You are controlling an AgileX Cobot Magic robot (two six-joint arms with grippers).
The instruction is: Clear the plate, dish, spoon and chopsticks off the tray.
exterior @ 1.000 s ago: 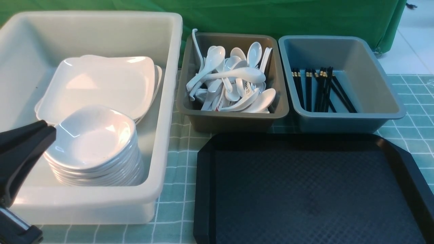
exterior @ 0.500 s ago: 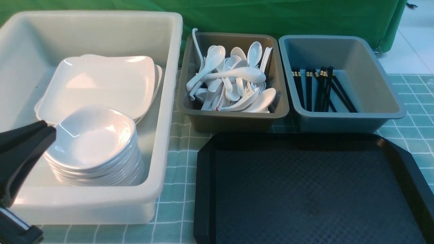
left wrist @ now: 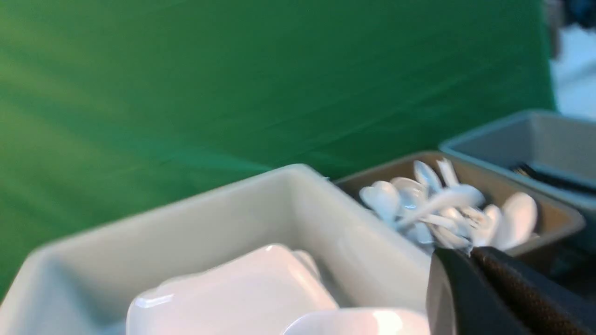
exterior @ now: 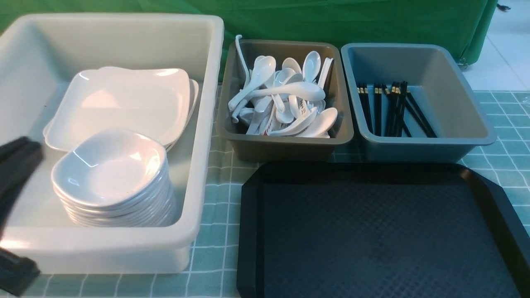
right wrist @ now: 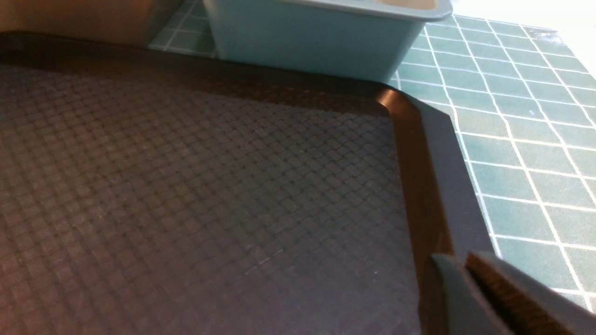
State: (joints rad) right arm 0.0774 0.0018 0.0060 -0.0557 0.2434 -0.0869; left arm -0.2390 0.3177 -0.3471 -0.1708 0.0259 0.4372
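Note:
The black tray lies bare at the front right; it fills the right wrist view. The plate lies in the white tub, behind a stack of dishes. The spoons fill the brown tub. The chopsticks lie in the grey-blue tub. My left gripper is blurred, shut and empty, left of the dish stack; its tips also show in the left wrist view. My right gripper is shut and empty over the tray's right rim, and is out of the front view.
The large white tub stands at the left, the brown tub in the middle back, the grey-blue tub at the back right. A green checked cloth covers the table. A green curtain hangs behind.
My left gripper has drawn back to the left, away from in front of the rim of the top dish, high above it. Nothing else has moved.

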